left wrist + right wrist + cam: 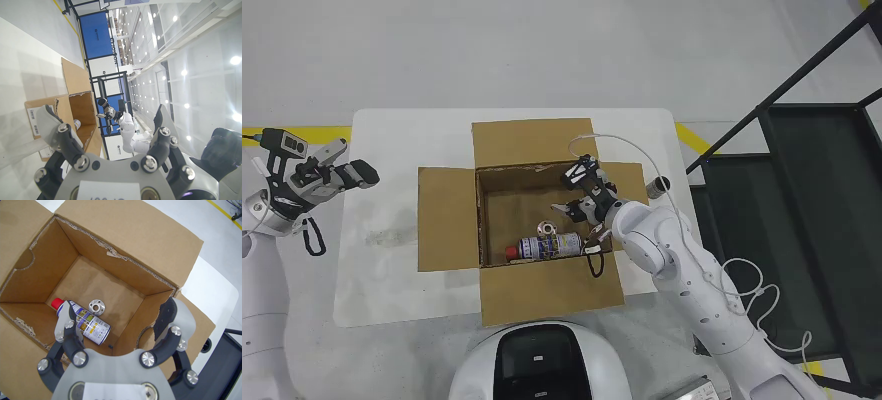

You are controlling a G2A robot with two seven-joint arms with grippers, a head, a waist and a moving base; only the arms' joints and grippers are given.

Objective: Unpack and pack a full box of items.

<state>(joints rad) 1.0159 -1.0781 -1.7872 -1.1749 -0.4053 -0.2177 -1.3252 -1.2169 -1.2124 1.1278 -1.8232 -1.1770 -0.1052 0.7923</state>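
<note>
Right end effector [117, 308] spread wide above the cardboard box [132, 237], whose floor holds a spray can [90, 324] lying beside, apparently, a metal flange [96, 307]; left end effector [102, 111] wide, well apart; risk: the round can rolling aside on contact.

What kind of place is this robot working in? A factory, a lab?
Probably a large industrial hall or robot test floor: a high white ceiling with rows of round lamps, blue wall panels in black metal frames, and a yellow line painted on the grey floor.
</note>
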